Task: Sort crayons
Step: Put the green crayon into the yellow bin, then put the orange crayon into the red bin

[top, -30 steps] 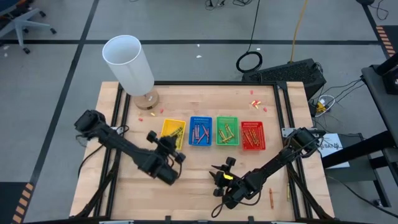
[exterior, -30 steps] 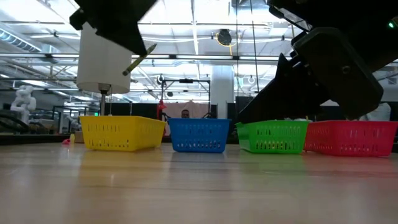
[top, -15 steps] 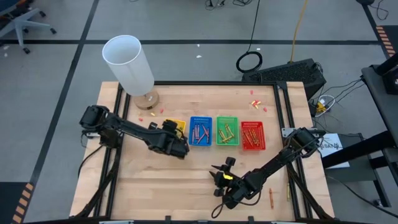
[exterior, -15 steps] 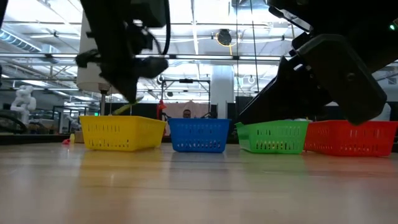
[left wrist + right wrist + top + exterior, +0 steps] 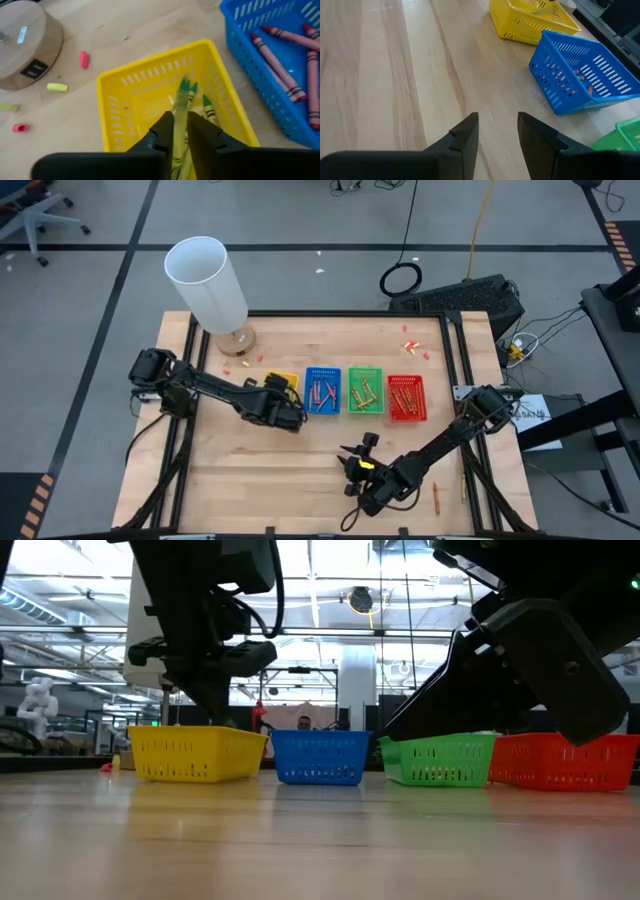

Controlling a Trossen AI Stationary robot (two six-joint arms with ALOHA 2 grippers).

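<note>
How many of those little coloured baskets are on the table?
4, in a row: yellow basket under the left gripper, then blue basket, green basket, red basket. None looks hidden.

Bright, even overhead light, soft shadows

Ceiling strip lights (image 5: 330, 580) glare white in the low view, leaving the arms as dark silhouettes and the near worktop (image 5: 320, 850) blurred. In the left wrist view the yellow tray (image 5: 150, 95) is crisp while the claw (image 5: 182, 137) close to the lens is soft. The high view is sharp throughout.
</note>
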